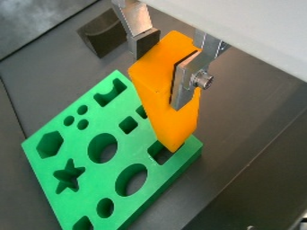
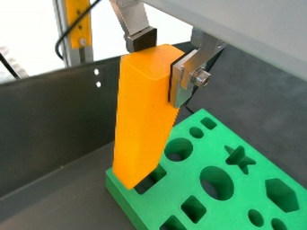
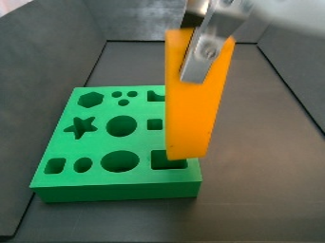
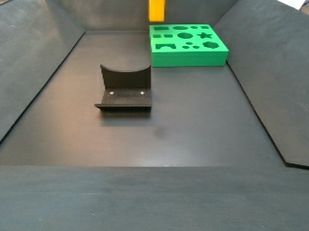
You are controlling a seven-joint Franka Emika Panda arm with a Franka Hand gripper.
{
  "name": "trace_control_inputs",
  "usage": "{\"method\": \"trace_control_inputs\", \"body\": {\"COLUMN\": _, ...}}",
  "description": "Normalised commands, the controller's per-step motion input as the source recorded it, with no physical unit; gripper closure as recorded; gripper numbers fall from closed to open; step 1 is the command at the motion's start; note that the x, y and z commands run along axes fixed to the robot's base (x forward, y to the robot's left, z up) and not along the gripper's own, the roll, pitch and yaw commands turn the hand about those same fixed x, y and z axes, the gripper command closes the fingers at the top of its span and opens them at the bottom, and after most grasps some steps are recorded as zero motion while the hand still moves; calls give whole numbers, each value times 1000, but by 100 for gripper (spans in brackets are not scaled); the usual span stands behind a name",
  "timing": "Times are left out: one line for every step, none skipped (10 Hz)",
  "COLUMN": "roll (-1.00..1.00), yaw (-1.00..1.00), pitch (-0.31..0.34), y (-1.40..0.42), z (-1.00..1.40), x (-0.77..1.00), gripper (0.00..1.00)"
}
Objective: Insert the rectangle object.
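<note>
The rectangle object (image 1: pixel 162 99), a tall orange block, stands nearly upright over a corner of the green board (image 1: pixel 90 157). My gripper (image 1: pixel 162 67) is shut on its upper end, one silver finger (image 2: pixel 182 81) flat on the near face and the dark pad (image 2: pixel 143 39) of the opposite finger behind the top edge. In the first side view the block (image 3: pixel 191 100) (image 4: pixel 157 9) has its lower end at the rectangular slot (image 3: pixel 166 161) by the board's edge. How deep it sits there I cannot tell. My blurred gripper (image 3: pixel 203 43) covers the block's top.
The board (image 2: pixel 234 184) (image 4: pixel 187 45) has star, circle, hexagon and square holes. The dark fixture (image 4: pixel 125 90) (image 1: pixel 102 36) stands mid-floor, apart from the board. Sloping dark walls (image 4: pixel 36 81) close in the bin.
</note>
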Motion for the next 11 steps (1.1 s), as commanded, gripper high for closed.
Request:
{"method": "trace_control_inputs", "body": {"roll": 263, "yaw": 0, "pitch": 326, "y": -169, "z": -117, "x": 223, "gripper": 100}}
{"method": "trace_control_inputs", "body": {"roll": 199, "yaw": 0, "pitch": 483, "y": -311, "z": -123, "x": 451, "gripper": 100}}
{"method": "trace_control_inputs", "body": {"roll": 127, "yaw": -17, "pitch": 464, "y": -234, "z": -209, "x": 449, "gripper": 100}}
{"method": "trace_control_inputs", "body": {"roll": 116, "yaw": -71, "pitch": 441, "y": -66, "z": -257, "x": 449, "gripper": 100}}
{"method": "trace_control_inputs", "body": {"roll": 0, "yaw": 0, "pitch": 30, "y": 0, "z": 0, "x": 0, "gripper": 100}}
{"method": "trace_control_inputs", "body": {"roll": 0, "yaw": 0, "pitch": 0, "y": 0, "z": 0, "x": -23, "gripper": 100}}
{"method": "trace_control_inputs", "body": {"roll": 0, "yaw": 0, "pitch": 57, "y": 9, "z": -51, "x": 0, "gripper": 100}}
{"method": "trace_control_inputs", "body": {"roll": 24, "yaw": 0, "pitch": 184, "y": 194, "z": 0, "x": 0, "gripper": 100}}
{"method": "trace_control_inputs", "body": {"roll": 67, "yaw": 0, "pitch": 227, "y": 191, "z": 0, "x": -20, "gripper": 100}}
{"method": "trace_control_inputs", "body": {"roll": 76, "yaw": 0, "pitch": 184, "y": 163, "z": 66, "x": -77, "gripper": 100}}
{"method": "trace_control_inputs", "body": {"roll": 114, "yaw": 0, "pitch": 189, "y": 94, "z": 54, "x": -71, "gripper": 100}}
